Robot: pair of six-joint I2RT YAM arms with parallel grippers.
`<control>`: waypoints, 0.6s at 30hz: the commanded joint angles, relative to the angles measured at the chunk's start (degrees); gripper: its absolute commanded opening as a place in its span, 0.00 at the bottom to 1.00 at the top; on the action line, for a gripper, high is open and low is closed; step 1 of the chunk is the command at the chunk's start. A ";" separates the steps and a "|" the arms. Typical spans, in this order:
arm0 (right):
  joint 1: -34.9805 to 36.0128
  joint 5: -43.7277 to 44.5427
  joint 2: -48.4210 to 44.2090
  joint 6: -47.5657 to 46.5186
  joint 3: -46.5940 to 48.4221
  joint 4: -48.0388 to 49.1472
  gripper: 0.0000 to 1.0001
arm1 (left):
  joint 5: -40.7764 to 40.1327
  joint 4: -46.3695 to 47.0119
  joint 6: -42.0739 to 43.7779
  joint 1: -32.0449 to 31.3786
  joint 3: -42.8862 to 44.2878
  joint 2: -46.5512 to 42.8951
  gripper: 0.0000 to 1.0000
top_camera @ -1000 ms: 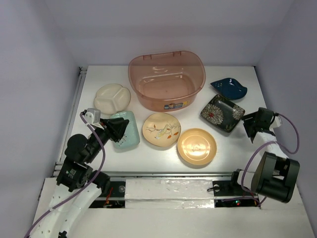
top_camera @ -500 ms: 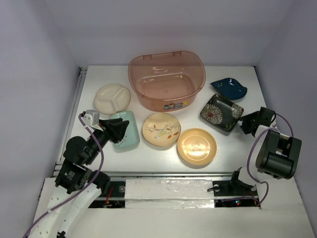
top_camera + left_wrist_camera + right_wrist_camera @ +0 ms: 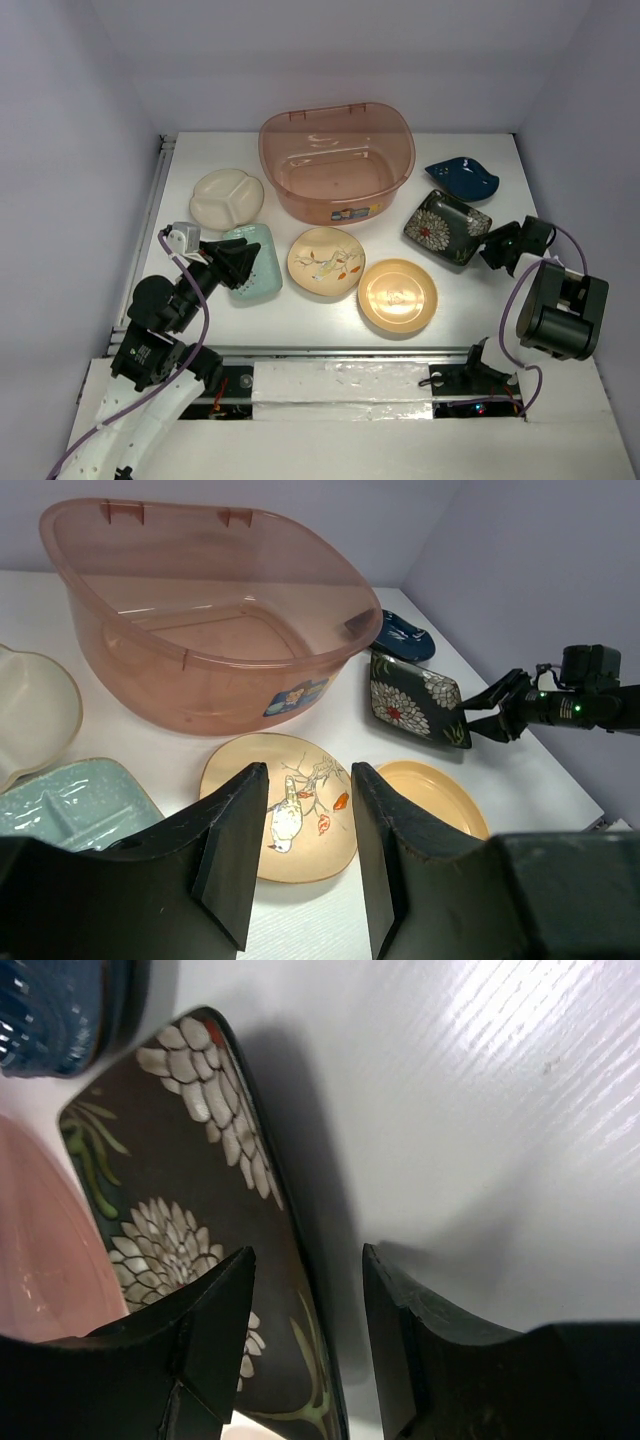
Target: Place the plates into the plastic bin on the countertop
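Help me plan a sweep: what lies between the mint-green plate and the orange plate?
The cream round floral plate lies between the mint-green plate and the orange plate, clearest in the top view.

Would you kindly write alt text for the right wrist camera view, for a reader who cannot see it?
The right gripper, its jaws open, straddles one edge of the black square plate with white flowers, which lies on the white countertop. A dark-blue plate shows at the top left and the pinkish bin at the left edge.
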 commanded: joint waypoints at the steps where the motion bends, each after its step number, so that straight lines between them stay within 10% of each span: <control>1: 0.06 -1.76 0.92 -1.42 1.53 2.50 0.53 | 0.16 1.42 0.55 -0.37 1.17 -0.07 0.36; 18: 0.06 -6.85 10.58 -9.58 15.14 -11.63 0.48 | -0.19 1.51 0.64 -0.37 1.35 -1.65 0.36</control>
